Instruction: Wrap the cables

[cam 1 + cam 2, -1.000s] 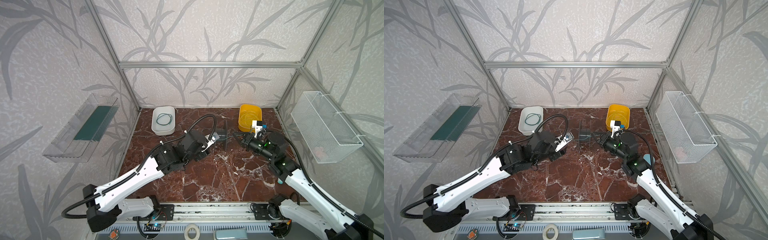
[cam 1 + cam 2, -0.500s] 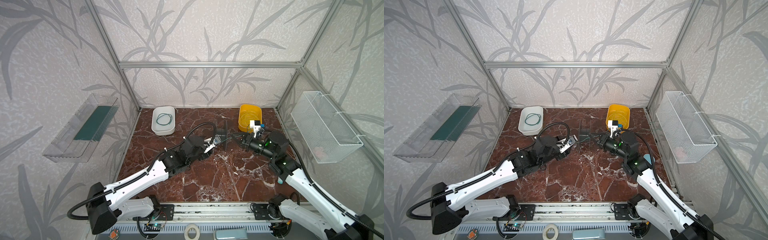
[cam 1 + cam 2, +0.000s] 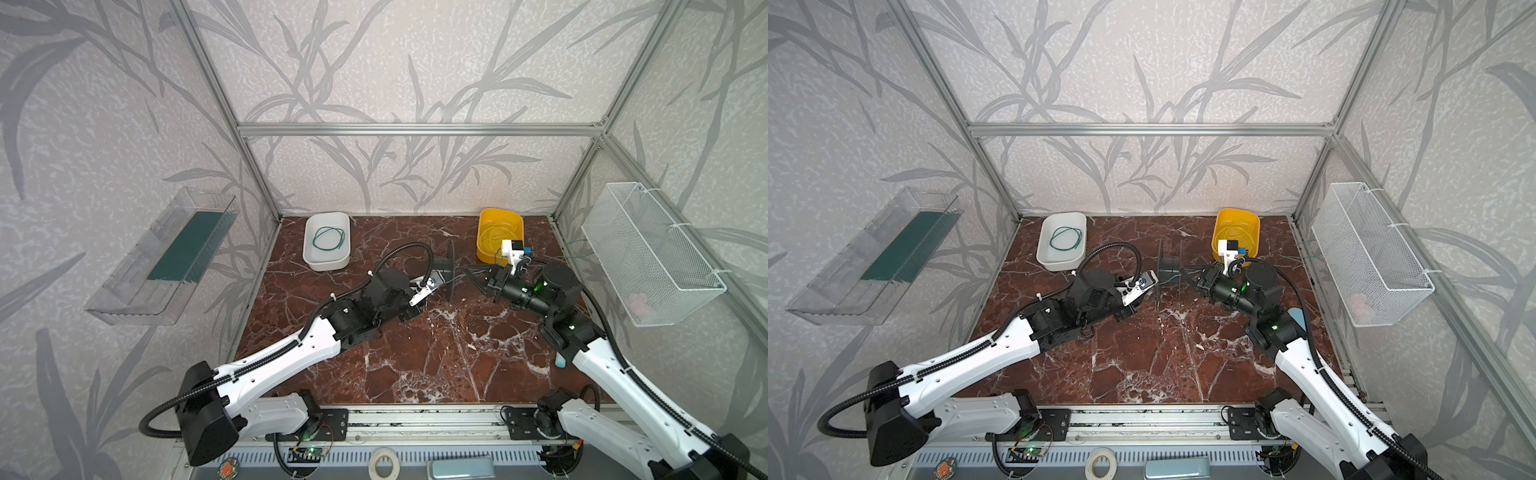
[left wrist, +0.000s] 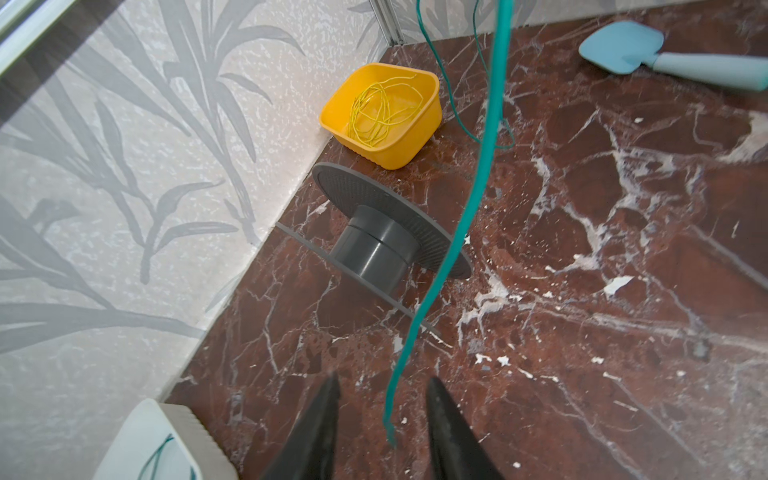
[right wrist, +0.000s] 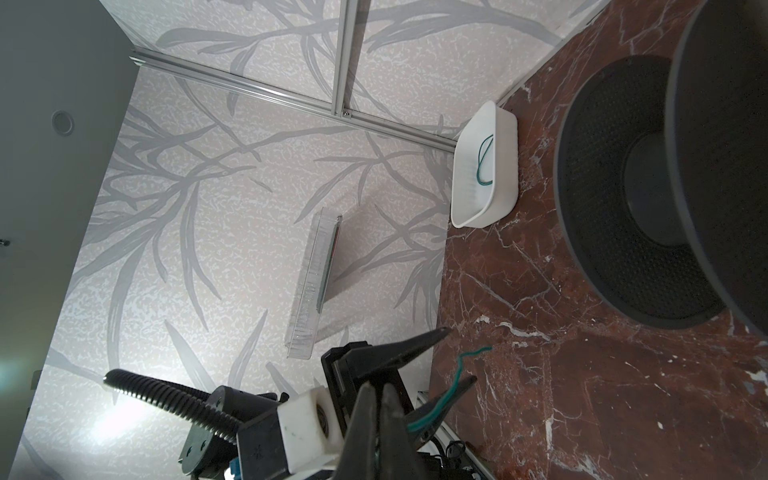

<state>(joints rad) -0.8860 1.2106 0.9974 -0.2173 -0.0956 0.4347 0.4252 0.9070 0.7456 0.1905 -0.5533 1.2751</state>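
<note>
Toward the back of the counter (image 3: 415,353), near its middle, a dark grey spool (image 3: 441,265) stands on its two round rims, and both arms reach in at it, one from each side. The right hand (image 5: 378,392) has its fingers pressed together on a green cable (image 4: 493,104), pinching it a little way back from the free end. The cable is held in the air beside the spool and well above the counter. In the left wrist view its loose end hangs in the gap of the left hand (image 4: 384,380). That hand's fingers (image 4: 318,432) are spread, one on each side of the cable, with a clear gap to each.

A thinner-looking green strand (image 4: 443,83) curls over the counter just beside a yellow tub (image 4: 399,153) at the back right. I cannot tell whether it belongs to the held cable. The yellow tub holds a tangle of yellow wire (image 4: 374,116).

At the back left sits a white tub (image 3: 326,264) with a second green cable (image 4: 156,455) looped inside it. A pale blue spatula (image 4: 623,41) lies on the counter, well apart from the spool.
</note>
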